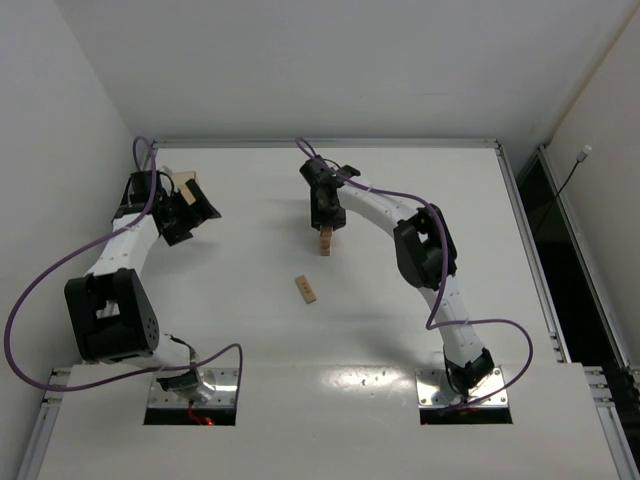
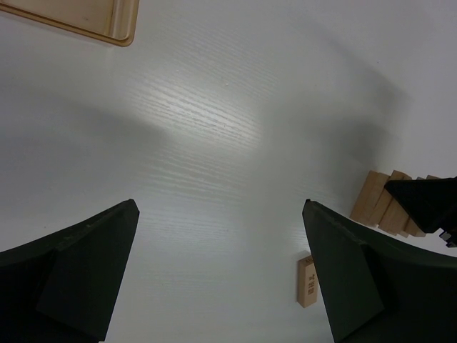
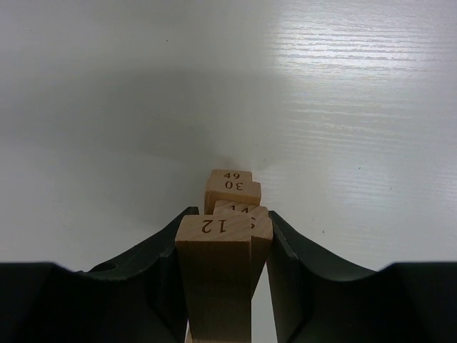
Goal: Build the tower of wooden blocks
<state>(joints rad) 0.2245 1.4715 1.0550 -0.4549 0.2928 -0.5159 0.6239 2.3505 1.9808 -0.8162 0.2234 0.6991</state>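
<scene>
On the white surface (image 1: 250,330), the slim tower of light-tan wooden bars (image 1: 325,241) stands at centre, only a few layers high, but most of the build seems done. The right arm bends down over it, its end effector (image 3: 225,229) pinching the top bar marked 12 (image 3: 214,264). The left end effector (image 2: 221,236) hovers spread near the pale wooden box (image 2: 86,14). One loose tan bar (image 1: 306,289) lies unstacked nearby.

The right tool (image 1: 325,224) sits atop the wood block tower (image 1: 326,243); a loose block (image 1: 306,289) lies apart on the surface (image 1: 240,320).
</scene>
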